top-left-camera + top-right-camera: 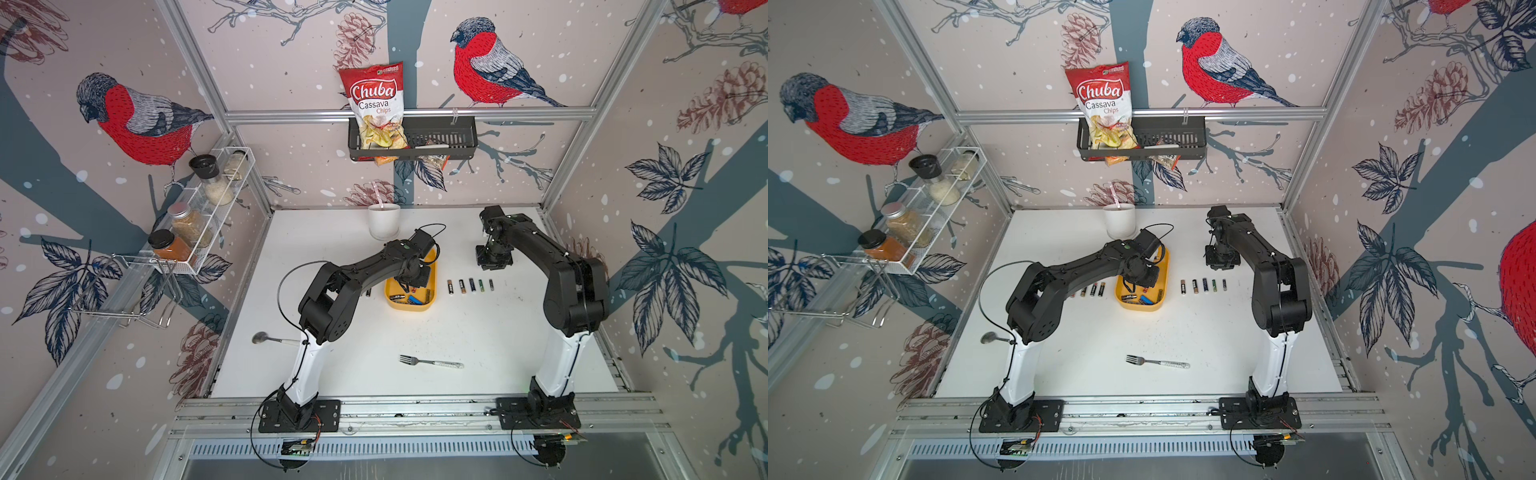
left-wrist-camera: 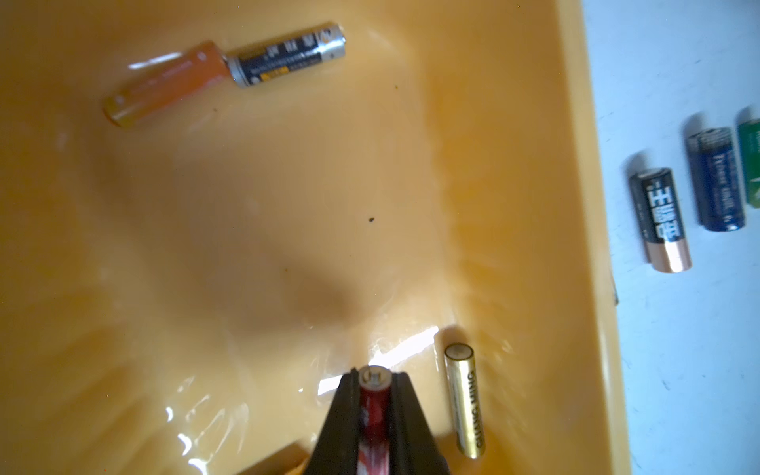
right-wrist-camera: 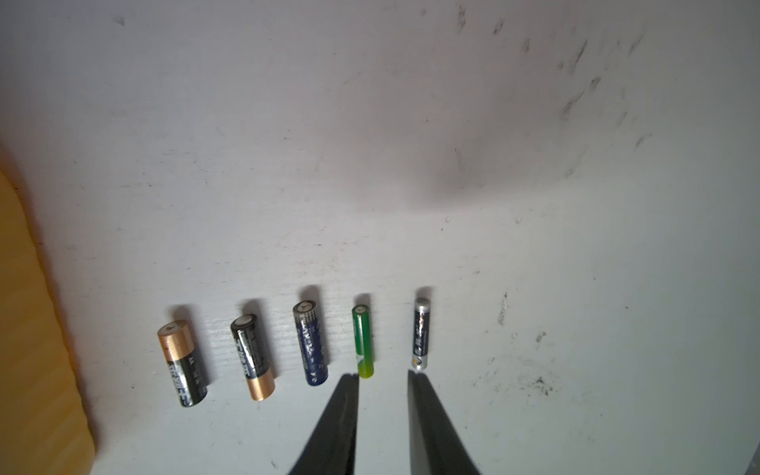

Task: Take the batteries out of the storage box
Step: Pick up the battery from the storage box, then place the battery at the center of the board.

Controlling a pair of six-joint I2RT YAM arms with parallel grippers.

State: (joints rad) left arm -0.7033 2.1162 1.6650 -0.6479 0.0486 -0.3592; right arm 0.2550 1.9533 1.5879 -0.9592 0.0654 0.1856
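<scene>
The yellow storage box (image 1: 409, 306) stands mid-table. Inside it, my left gripper (image 2: 375, 376) is shut on a red battery (image 2: 373, 415), which lies lengthwise between the fingers. Loose in the box lie an orange battery (image 2: 164, 88), a dark one with a silver end (image 2: 288, 55) and a gold one (image 2: 464, 403). Several batteries (image 1: 471, 285) lie in a row on the table right of the box. Another row of batteries (image 1: 1094, 289) lies left of it. My right gripper (image 3: 382, 374) hangs open just behind the right row, near a green battery (image 3: 363, 345), with nothing between its fingers.
A fork (image 1: 432, 362) lies near the table front and a spoon (image 1: 266, 338) by the left arm's base. A white cup (image 1: 383, 220) stands at the back. A chips bag (image 1: 374, 104) sits in a black wall basket, and a spice rack (image 1: 199, 216) hangs on the left wall.
</scene>
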